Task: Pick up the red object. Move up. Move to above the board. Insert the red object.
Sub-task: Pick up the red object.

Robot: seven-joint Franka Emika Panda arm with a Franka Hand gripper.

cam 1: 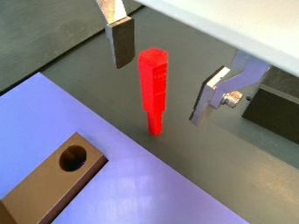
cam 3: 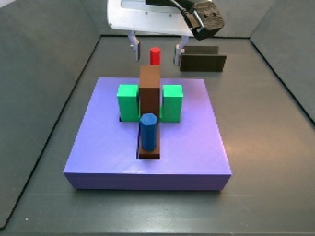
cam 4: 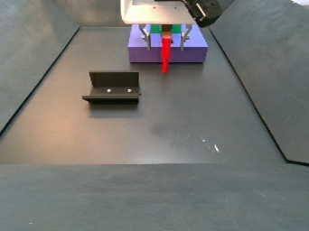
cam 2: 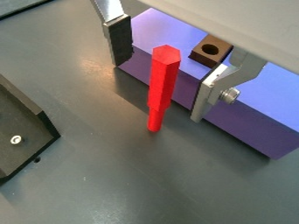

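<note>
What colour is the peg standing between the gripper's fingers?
Bright red peg, between the open gripper; clearest in a wrist view.

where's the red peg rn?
The red peg stands upright on the dark floor just off the purple board, between the open tool's fingers, which do not touch it. In a side view it shows beyond the board's far edge.

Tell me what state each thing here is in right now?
Gripper: open, fingers either side of the red object, not touching.
Red object: upright on the floor beside the board.
Board: flat on the floor.
Blue peg: upright in the board.
Fixture: standing apart.
</note>
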